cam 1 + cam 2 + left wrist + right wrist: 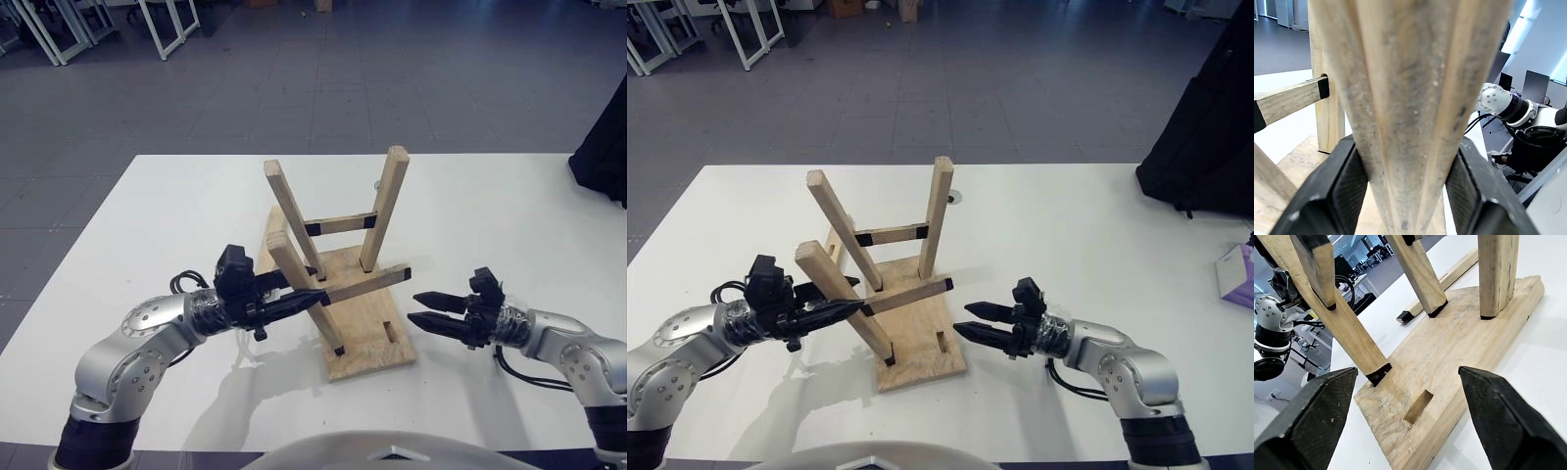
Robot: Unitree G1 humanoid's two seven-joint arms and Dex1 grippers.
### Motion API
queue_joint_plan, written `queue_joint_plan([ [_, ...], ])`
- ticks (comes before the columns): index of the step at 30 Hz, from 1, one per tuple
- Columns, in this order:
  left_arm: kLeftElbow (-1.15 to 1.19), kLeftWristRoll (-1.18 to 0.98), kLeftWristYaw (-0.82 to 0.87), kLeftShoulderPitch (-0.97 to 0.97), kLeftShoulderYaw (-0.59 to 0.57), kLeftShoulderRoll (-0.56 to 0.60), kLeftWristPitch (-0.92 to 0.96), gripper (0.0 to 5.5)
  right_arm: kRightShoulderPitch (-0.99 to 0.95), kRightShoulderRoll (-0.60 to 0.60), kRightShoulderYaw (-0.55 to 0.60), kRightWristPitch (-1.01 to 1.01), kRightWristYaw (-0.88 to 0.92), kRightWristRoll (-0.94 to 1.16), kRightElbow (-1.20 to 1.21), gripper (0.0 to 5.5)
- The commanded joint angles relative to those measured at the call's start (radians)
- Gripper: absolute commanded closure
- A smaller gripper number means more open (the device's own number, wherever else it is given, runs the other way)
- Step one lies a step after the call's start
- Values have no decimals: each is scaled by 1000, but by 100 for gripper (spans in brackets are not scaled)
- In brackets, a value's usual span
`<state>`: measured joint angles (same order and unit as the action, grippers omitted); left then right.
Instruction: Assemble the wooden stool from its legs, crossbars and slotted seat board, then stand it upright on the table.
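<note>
The slotted seat board (367, 343) lies flat on the white table with three legs standing up from it. One crossbar joins the two far legs; another is joined only to the near-left leg, its right end free. My left gripper (312, 299) is shut on the leaning near-left leg (294, 264); in the left wrist view its black pads (1337, 191) press both sides of that leg (1405, 112). My right gripper (415, 307) hovers open just right of the board, its fingers (1312, 421) spread in front of an empty slot (1418, 406). A loose wooden piece (1442, 281) with a black tip lies beside the board's left edge.
The table (1097, 225) has free white surface right of and behind the stool. A black bag (1205, 127) stands off the right edge, and a purple box (1236, 274) sits at the far right. A small object (953, 199) lies behind the stool.
</note>
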<state>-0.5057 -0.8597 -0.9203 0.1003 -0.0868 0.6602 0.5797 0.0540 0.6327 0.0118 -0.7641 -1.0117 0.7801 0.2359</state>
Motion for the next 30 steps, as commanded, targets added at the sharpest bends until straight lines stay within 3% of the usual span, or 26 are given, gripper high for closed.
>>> queue_joint_plan([
  [1,-5,65,0,-6,17,37,-3,343,-30,-1,-46,19,17,-48,49,170],
  [10,-74,205,0,53,117,88,-52,344,-81,17,-227,87,47,-257,64,170],
  [30,32,345,-74,203,238,218,-243,347,-92,16,-292,52,73,-323,3,170],
])
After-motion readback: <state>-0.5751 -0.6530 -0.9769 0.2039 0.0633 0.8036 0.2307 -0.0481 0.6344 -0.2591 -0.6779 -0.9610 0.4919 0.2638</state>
